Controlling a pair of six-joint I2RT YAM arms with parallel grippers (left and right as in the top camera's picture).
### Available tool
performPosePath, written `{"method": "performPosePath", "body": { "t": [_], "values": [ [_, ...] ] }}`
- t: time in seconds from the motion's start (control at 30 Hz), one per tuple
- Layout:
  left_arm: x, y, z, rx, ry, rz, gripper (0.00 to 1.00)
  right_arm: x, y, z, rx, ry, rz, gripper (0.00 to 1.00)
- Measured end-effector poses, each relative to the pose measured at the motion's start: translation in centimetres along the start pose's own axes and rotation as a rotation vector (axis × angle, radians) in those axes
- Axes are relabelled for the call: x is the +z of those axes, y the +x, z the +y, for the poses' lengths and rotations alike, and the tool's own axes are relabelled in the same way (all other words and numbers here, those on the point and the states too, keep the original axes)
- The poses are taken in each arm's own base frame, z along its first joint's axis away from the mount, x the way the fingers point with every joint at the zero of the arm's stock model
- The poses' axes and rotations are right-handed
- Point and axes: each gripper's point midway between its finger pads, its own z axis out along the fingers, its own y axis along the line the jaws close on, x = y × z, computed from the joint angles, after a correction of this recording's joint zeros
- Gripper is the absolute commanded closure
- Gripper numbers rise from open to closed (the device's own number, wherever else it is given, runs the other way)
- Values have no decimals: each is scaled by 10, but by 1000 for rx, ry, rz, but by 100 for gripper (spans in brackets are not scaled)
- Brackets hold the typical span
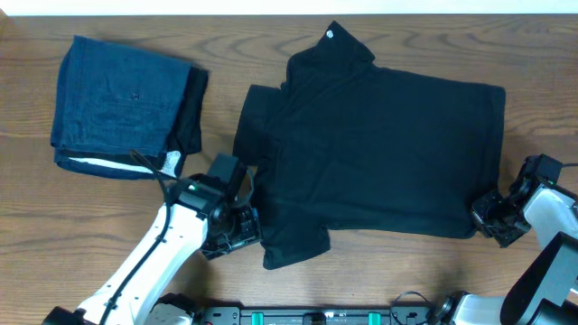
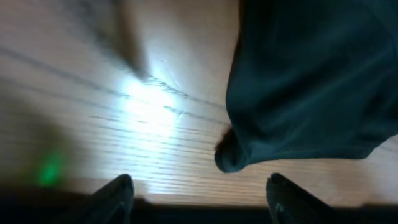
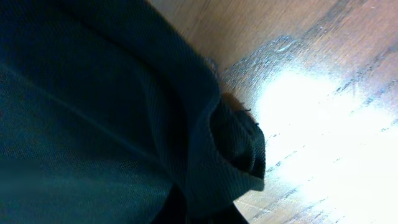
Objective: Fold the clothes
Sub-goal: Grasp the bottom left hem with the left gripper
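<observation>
Wooden table (image 1: 388, 271) carries all; right gripper (image 1: 495, 219) is pinched tight on a corner of the shirt (image 1: 379, 153) near the right edge; left gripper (image 1: 238, 229) stands wide and empty just beside the near sleeve (image 1: 293, 246); shirt lies flat mid-table; the left should probably take both sleeve layers squarely before either arm lifts.

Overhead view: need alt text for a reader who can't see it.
A black shirt lies spread on a wooden table, the right pincer shut on its near right corner and the open left pincer beside its near left edge. A folded blue garment lies apart at far left.
</observation>
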Motion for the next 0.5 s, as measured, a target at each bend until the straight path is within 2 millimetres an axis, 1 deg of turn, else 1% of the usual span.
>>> {"method": "performPosePath", "body": {
  "t": [0.13,0.3,0.37,0.5],
  "values": [
    [9,3,-11,30,57,7,35,0,0,0,0,0,0,99],
    [16,13,-28,93,85,12,35,0,0,0,0,0,0,99],
    [18,17,-33,98,84,11,35,0,0,0,0,0,0,99],
    [22,19,-38,92,78,-4,35,0,0,0,0,0,0,99]
  ]
}}
